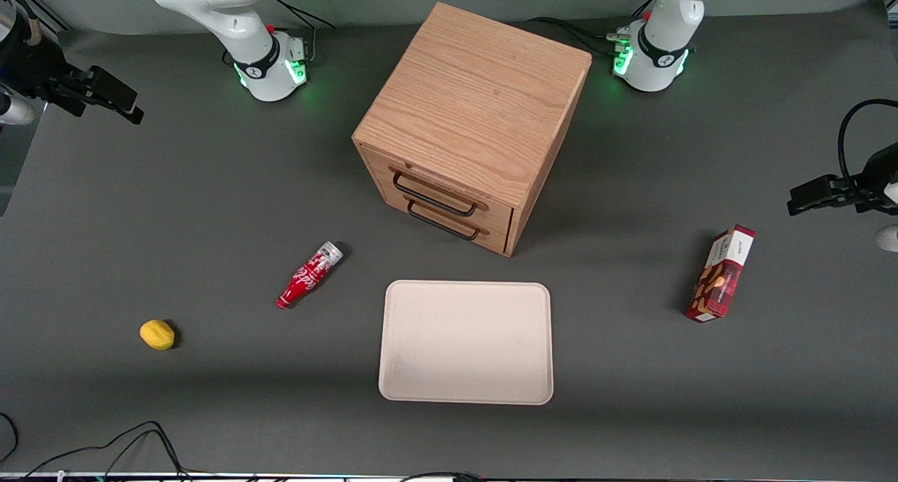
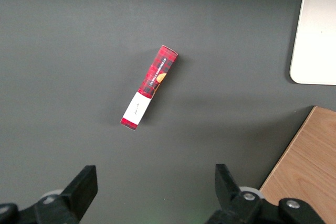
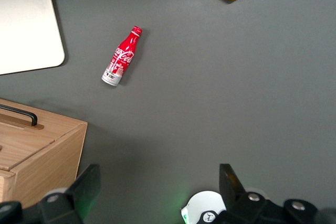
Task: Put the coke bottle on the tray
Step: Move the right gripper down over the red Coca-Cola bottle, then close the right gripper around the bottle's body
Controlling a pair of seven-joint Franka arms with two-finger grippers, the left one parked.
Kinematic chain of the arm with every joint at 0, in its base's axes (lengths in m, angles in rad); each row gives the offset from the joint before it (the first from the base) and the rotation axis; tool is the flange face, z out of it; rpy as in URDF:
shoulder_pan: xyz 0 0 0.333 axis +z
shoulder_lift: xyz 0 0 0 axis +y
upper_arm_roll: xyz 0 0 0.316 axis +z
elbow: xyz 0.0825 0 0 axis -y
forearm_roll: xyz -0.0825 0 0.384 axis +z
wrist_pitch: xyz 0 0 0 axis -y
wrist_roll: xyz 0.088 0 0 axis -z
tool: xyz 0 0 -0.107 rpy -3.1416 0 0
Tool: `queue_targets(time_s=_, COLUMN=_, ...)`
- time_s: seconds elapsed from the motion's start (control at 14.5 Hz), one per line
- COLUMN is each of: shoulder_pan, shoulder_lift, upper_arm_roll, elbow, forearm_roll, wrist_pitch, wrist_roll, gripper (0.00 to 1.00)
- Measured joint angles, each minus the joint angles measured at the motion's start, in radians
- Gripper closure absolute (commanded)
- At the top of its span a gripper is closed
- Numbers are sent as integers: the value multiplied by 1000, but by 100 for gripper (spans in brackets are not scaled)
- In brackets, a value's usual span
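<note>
We see the coke bottle (image 1: 309, 274) lying beside the tray (image 1: 466, 342) on the counter (image 1: 210, 208); our gripper (image 3: 157, 192) hangs high, fingers (image 3: 86, 187) wide, empty.

A red plaid snack box (image 2: 150, 87) lies flat on the dark grey desk (image 2: 79, 35), tilted, white-labelled end lowest. Well apart from it, a rounded corner of the beige tray (image 2: 317, 35) shows, near the wooden cabinet (image 2: 307, 166).
</note>
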Motion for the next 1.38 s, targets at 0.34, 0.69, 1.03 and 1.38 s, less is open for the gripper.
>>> queue_targets(time_s=0.34, shoulder_pan=2, shoulder_lift=79, upper_arm_roll=15, elbow=106, forearm_roll=99, wrist_pitch=3, wrist_roll=186, gripper=0)
queue_targets(time_s=0.69, shoulder_pan=10, shoulder_lift=302, upper_arm_roll=125, elbow=101, forearm_roll=138, wrist_pitch=136, wrist_roll=594, gripper=0)
queue_targets(time_s=1.03, shoulder_pan=13, shoulder_lift=507, upper_arm_roll=135, elbow=-135, forearm_roll=94, wrist_pitch=527, wrist_roll=680, gripper=0)
queue_targets(time_s=1.38, shoulder_pan=14, shoulder_lift=627, upper_arm_roll=142, elbow=-262, forearm_roll=54, wrist_pitch=834, wrist_roll=733, gripper=0)
